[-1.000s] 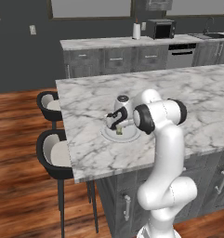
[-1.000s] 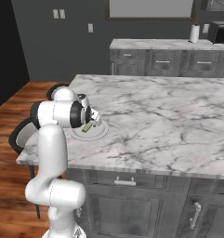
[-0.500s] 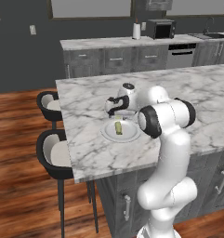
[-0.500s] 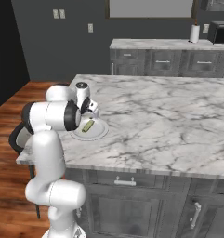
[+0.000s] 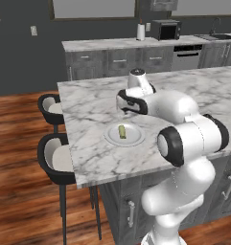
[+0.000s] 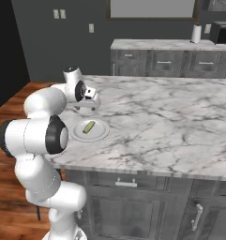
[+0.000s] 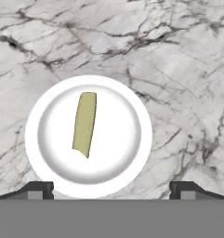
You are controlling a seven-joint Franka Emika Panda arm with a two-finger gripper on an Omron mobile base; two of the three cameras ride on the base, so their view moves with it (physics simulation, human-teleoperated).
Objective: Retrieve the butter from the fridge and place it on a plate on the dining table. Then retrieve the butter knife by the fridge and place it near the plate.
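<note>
The butter, a yellowish-green stick, lies on the round white plate near the stool-side edge of the marble dining table. My gripper hangs open above the plate's far side, pointing down. Nothing is between its fingers, and its fingertips stand wide apart, clear of the plate. The fridge and the butter knife are out of view.
Two black stools stand along the table's left side. A back counter carries a microwave and a paper towel roll. Bare marble spreads to the right of the plate.
The gripper has lifted up from the plate and drawn back over its far side, leaving the butter lying on the plate. The jaws stayed wide.
</note>
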